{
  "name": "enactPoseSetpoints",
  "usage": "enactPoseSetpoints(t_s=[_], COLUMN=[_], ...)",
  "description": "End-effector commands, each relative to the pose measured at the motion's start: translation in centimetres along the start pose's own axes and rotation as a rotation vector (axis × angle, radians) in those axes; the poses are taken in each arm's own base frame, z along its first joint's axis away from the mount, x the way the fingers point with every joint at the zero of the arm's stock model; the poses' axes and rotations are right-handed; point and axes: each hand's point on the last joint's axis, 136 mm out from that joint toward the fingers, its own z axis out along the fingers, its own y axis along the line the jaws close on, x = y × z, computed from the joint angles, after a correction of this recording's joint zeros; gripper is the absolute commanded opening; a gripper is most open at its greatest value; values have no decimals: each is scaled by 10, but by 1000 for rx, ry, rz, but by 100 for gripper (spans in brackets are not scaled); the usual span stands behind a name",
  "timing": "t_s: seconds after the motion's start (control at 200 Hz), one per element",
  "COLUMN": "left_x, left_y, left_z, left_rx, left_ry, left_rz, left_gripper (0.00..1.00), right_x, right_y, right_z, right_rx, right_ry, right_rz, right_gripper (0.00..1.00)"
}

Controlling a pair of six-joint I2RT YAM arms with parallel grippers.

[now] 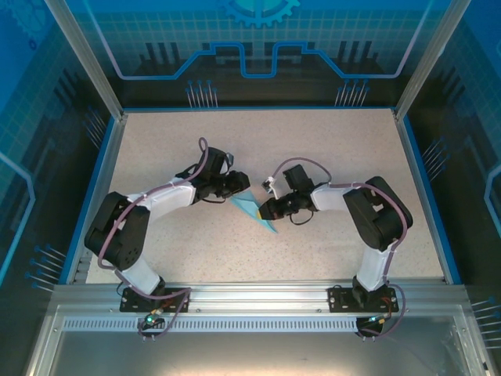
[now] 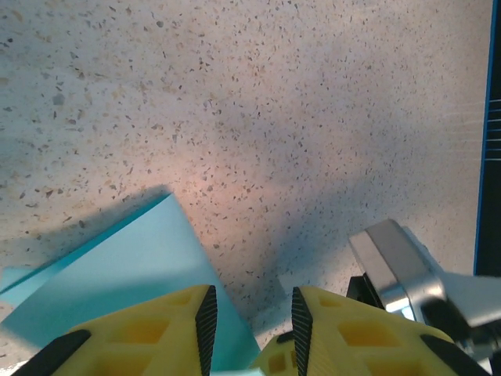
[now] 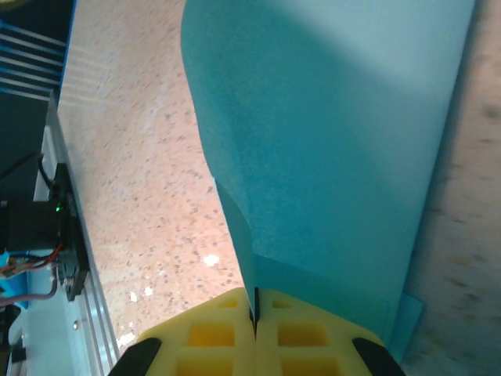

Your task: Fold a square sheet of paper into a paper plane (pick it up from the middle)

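Speckled tan table (image 1: 329, 141) sits inside blue walls (image 1: 258, 47). The light-blue paper plane (image 1: 254, 210) is in the middle, between both grippers. The right gripper (image 3: 254, 313) is squeezed tight on its edge. The left gripper (image 2: 252, 317) has its yellow fingers a little apart, pinching nothing, right beside the paper.

Speckled table (image 1: 313, 149) (blue paper (image 1: 252, 210) atop)

A speckled beige tabletop (image 1: 258, 141) (blue-edged) sits inside blue circuit-patterned wall panels (image 1: 258, 47) and aluminium framing (image 1: 258, 294).
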Motion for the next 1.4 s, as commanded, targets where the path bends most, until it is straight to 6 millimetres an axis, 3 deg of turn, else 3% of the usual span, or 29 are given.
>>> enactPoseSetpoints(t_s=[0.0,0.27,0.305,0.59,0.94,1.395], left_x=[9,12,13,22,41,36], left_y=[10,11,11,19,33,27], left_z=[-9,-12,-11,-6,8,33], left_rx=[-31,12,17,27,4,17], left_ry=[13,-20,-23,-18,12,31], left_rz=[28,19,18,-11,-36,-32], left_gripper=[36,37,37,36,27,24], right_x=[2,-6,4,1,-3,0], right_y=[6,-4,-10,-22,-37,-48], right_z=[6,9,10,5,-1,-3], right_rx=[-60,-116,-110,-64,-19,6], right_ry=[23,-12,-4,-70,-120,-132], right_rz=[-9,112,146,221,306,357], right_gripper=[0,0,0,0,0,0])
